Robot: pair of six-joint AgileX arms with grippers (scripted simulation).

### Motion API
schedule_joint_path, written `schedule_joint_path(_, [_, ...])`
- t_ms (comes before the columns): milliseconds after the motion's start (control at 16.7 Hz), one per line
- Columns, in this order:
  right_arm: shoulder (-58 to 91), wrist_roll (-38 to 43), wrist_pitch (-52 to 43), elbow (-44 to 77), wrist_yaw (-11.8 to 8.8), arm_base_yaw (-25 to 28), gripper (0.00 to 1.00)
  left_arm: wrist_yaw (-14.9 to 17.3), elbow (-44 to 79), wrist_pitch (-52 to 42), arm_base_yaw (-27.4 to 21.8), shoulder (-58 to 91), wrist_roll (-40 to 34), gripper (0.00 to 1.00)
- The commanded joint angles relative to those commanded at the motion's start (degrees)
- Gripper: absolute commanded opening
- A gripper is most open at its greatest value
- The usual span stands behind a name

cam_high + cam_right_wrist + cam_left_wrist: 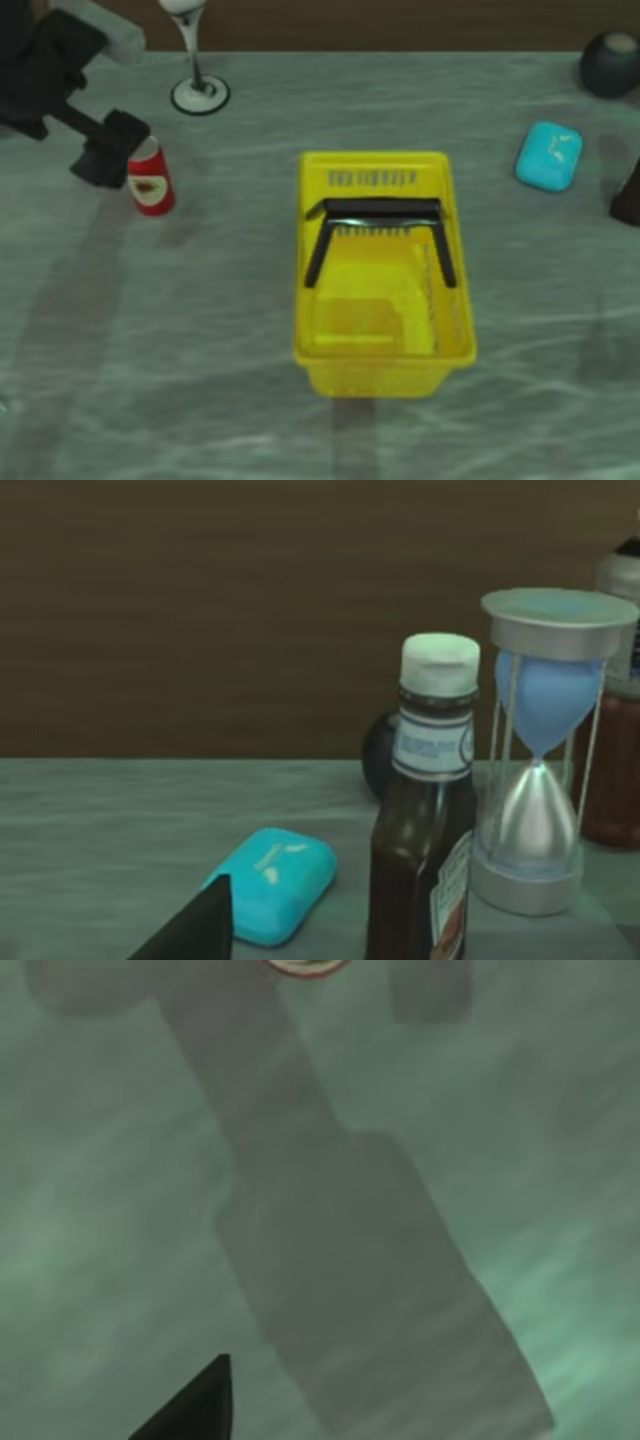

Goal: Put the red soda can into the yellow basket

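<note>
Green-grey marbled tabletop (200, 380) filled the overhead view, with a dark wooden wall behind it. Our left gripper (112, 150) sat at the upper left of that frame, near the small red cylindrical soda can (151, 180); we could not tell whether its fingers were spread or closed. The bright yellow slotted plastic basket (455, 330) stood at centre, well apart from the can, its black hinged handle (380, 215) lying across it. A turquoise soap-like block (549, 156) lay at upper right.

From our left wrist we saw mostly table and shadow, with the can's rim (305, 966) at the top edge.

From our right wrist we saw a brown sauce bottle (425, 830), a blue hourglass (545, 750) and the turquoise block (275, 880).
</note>
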Motion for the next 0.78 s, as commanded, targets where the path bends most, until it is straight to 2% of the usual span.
schedule_joint_path(420, [0.0,0.0,0.0,0.0,0.0,0.0,1.0,-1.22,35.35,-14.18,-0.33,32.02,8.04,1.0])
schedule_joint_path(600, [0.0,0.0,0.0,0.0,0.0,0.0,1.0,-1.71,45.04,-16.49,-0.1,39.77,9.94,1.0])
schedule_joint_path(780, [0.0,0.0,0.0,0.0,0.0,0.0,1.0,-1.98,49.5,-17.25,0.09,43.33,10.81,1.0])
